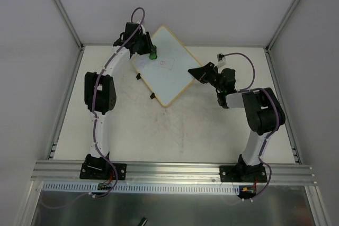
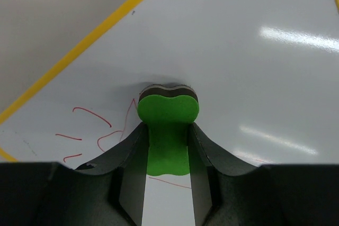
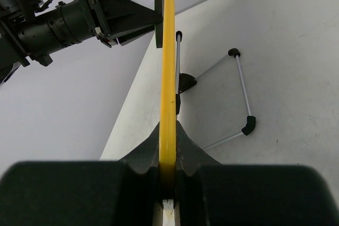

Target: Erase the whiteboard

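Note:
The whiteboard (image 1: 172, 78), white with a yellow rim, lies turned like a diamond at the back of the table. Red pen marks (image 1: 163, 63) sit near its upper left. My left gripper (image 1: 150, 51) is shut on a green eraser (image 1: 153, 55) and holds it against the board beside those marks. In the left wrist view the eraser (image 2: 168, 112) sits between the fingers of the left gripper (image 2: 167, 130), with red marks (image 2: 95, 125) to its left. My right gripper (image 1: 195, 72) is shut on the board's right edge. The right wrist view shows the yellow rim (image 3: 168, 67) edge-on between the jaws of the right gripper (image 3: 168, 130).
Two black clips (image 1: 137, 77) stick out from the board's lower left edge. A wire stand (image 3: 241, 93) with black ends rests on the table under the board. The left arm (image 3: 63, 22) reaches in from the near side. Metal frame posts (image 1: 61, 9) flank the table's back corners.

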